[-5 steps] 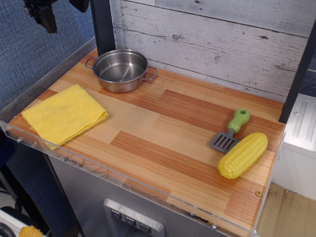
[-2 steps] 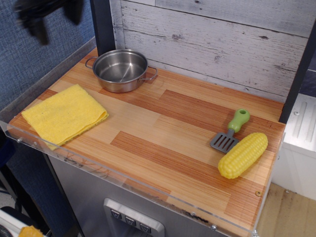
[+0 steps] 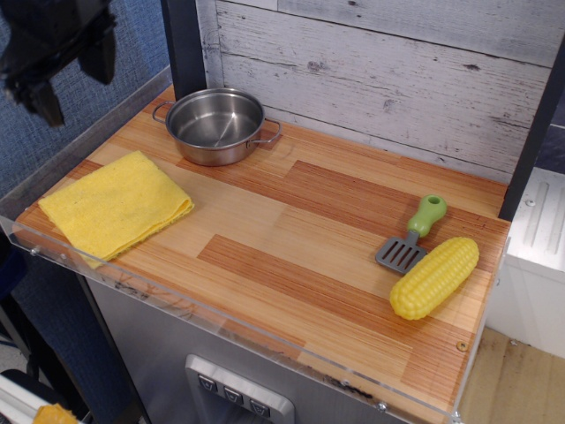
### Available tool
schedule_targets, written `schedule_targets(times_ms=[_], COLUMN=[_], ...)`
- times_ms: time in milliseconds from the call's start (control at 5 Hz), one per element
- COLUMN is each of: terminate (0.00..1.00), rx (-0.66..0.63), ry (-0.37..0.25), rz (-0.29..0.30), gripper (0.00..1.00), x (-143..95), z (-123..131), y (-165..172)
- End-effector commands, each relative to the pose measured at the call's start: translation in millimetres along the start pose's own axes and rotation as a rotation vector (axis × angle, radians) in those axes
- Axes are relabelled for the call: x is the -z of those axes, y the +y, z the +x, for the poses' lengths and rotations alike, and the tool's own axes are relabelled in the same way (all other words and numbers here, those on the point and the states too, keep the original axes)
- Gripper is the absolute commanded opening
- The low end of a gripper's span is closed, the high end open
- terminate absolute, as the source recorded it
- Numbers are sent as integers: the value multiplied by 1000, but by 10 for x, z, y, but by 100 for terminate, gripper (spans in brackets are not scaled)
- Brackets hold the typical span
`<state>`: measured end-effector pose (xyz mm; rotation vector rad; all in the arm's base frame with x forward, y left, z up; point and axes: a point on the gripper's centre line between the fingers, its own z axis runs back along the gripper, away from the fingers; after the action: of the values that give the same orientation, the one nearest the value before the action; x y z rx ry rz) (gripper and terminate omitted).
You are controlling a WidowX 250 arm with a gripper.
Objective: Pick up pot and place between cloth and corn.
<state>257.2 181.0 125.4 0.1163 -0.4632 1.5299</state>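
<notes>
The shiny steel pot point(image 3: 214, 124) stands upright and empty at the table's back left corner, its two wire handles out to the sides. The yellow cloth point(image 3: 116, 204) lies flat at the front left. The yellow toy corn point(image 3: 435, 276) lies at the front right. My gripper point(image 3: 72, 79) is a dark, blurred shape at the top left, above and to the left of the table, well apart from the pot. Two black fingers point down with a gap between them and hold nothing.
A grey spatula with a green handle point(image 3: 411, 234) lies just left of the corn. A clear plastic rim point(image 3: 221, 329) runs along the table's front edge. A white plank wall point(image 3: 380, 79) and a black post point(image 3: 183, 44) stand behind the pot.
My gripper has come down and moved a little left from the top corner and now looks larger. The pot, cloth, corn and spatula have not moved.
</notes>
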Motion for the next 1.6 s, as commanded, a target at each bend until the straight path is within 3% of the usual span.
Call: schedule_targets(times_ms=[0, 400, 800, 1000, 1400], terminate=[0, 0, 0, 0, 0], rx=[-20, -13, -6, 11, 48], ry=[-63, -80, -68, -45, -72], rz=[0, -3, -4, -9, -18], gripper=[100, 100, 100, 0, 0], x=[495, 891, 919, 940, 904], z=[-186, -408, -532, -576, -616], y=[-290, -726, -779, -748, -706])
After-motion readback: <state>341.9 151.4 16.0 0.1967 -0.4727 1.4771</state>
